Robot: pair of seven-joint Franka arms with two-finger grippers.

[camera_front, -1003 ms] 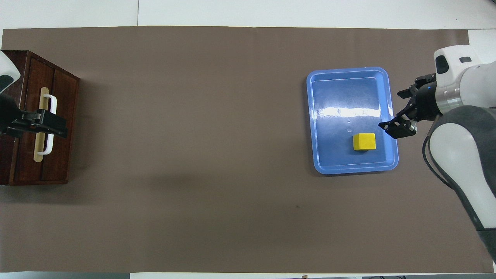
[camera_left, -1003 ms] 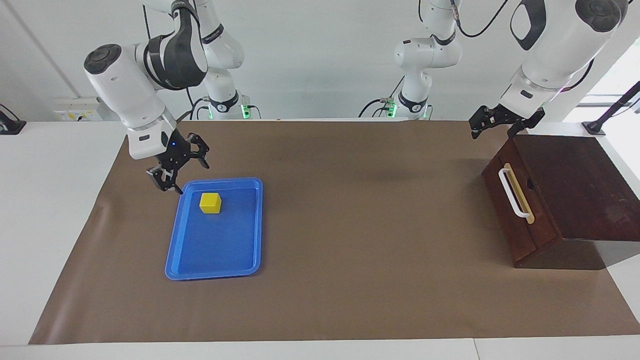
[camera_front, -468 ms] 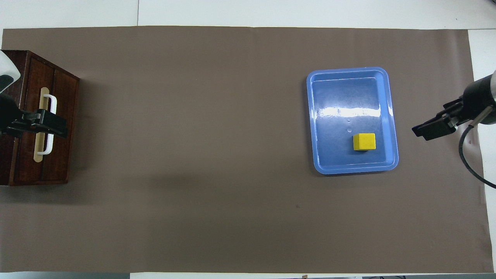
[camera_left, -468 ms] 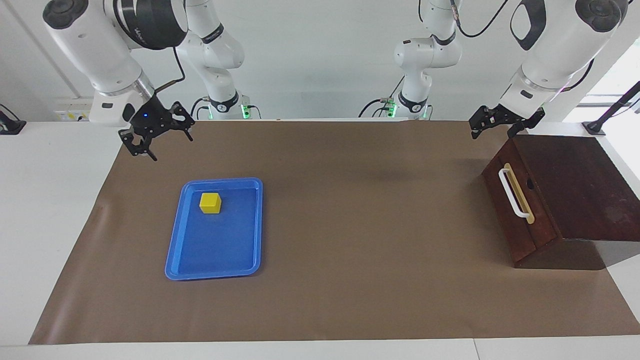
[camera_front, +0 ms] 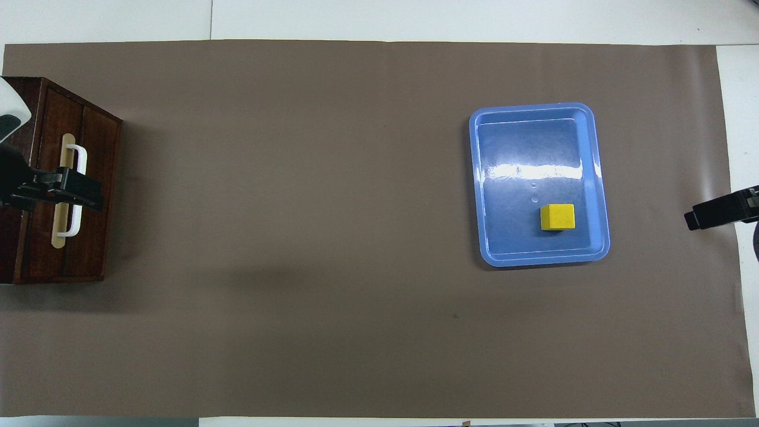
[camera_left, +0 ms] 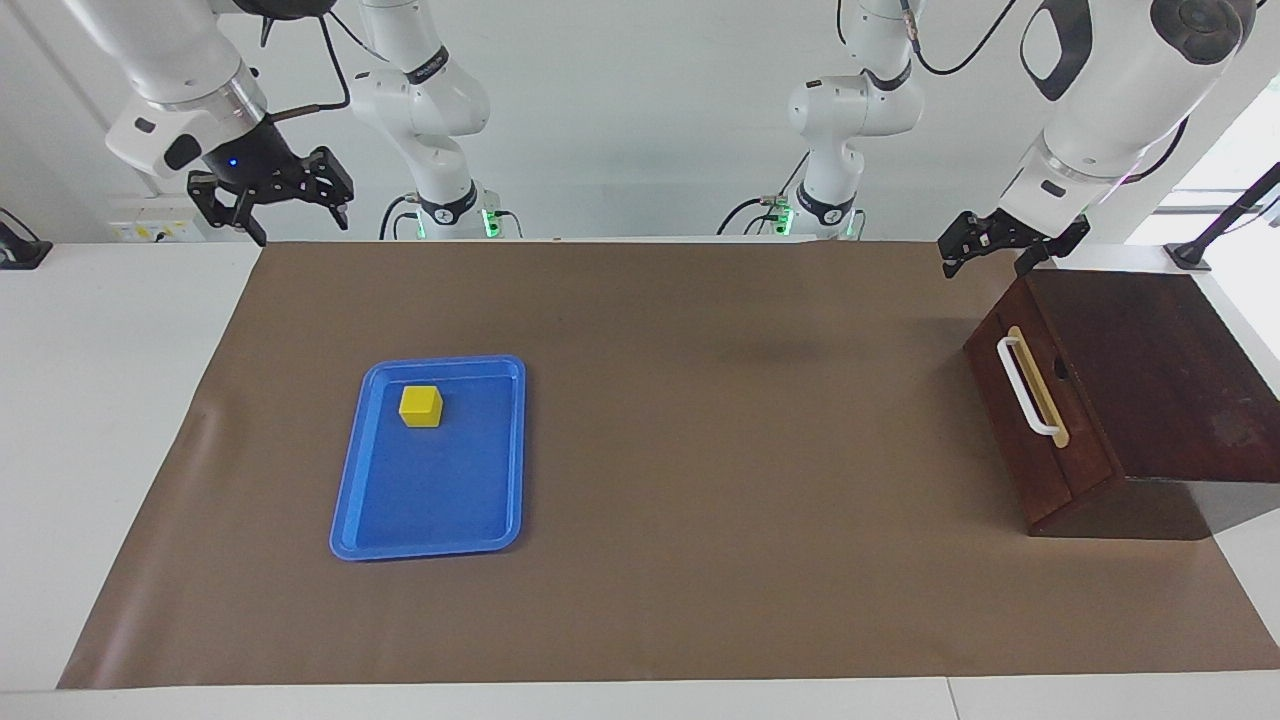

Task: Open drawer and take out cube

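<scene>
Both your claws stand spread and empty, right gripper (camera_left: 270,205) raised well away from the tray (camera_left: 345,500) holding the cube (camera_left: 421,406), left gripper (camera_left: 1000,250) above the shut drawer (camera_left: 1010,440).

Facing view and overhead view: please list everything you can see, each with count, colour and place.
cube: one, bright yellow, in the tray, at its end nearer to the robots.
tray: one, blue, flat on the mat toward the right arm's end.
drawer: one, dark reddish-brown front, shut, in the box.
handle: one, white bar on a tan strip, on the drawer front.
box: one, dark wood, at the left arm's end.
mat: one, brown, covering the table.
right gripper: one, black, open, raised above the mat's edge.
left gripper: one, black, open, above the box's edge.
</scene>
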